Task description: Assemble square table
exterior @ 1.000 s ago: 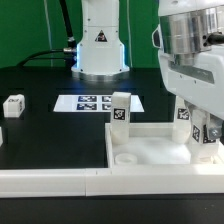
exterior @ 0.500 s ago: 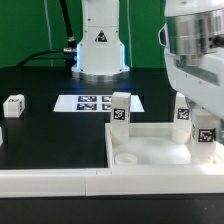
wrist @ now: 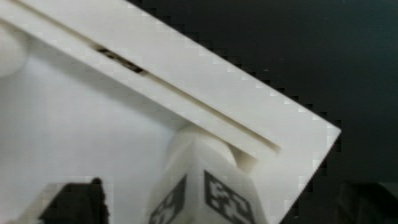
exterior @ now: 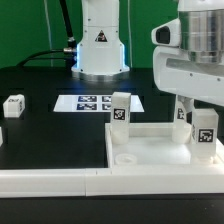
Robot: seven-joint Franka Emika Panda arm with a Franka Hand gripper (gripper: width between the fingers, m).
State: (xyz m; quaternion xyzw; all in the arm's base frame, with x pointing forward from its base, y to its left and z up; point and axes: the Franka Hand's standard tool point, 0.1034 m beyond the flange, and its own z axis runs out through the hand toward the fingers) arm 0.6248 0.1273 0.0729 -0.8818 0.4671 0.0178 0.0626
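Observation:
The white square tabletop [exterior: 150,150] lies at the exterior view's lower right, with a round socket [exterior: 127,158] at its near left corner. Three tagged white legs stand on it: one at the far left corner [exterior: 120,108], one at the far right [exterior: 183,111] and one at the right edge [exterior: 205,130]. My gripper [exterior: 203,106] hangs just above that right leg, open. In the wrist view the leg [wrist: 205,185] stands between my fingers [wrist: 71,203] with gaps on both sides, on the tabletop [wrist: 89,110]. A fourth leg [exterior: 13,105] lies loose at the left.
The marker board [exterior: 92,102] lies behind the tabletop. The long white L-shaped border wall [exterior: 55,181] runs along the front edge and against the tabletop. The robot base [exterior: 100,45] stands at the back centre.
My gripper has let go of the right leg and shifted slightly right. The leg stays standing on the tabletop. Nothing else moved.

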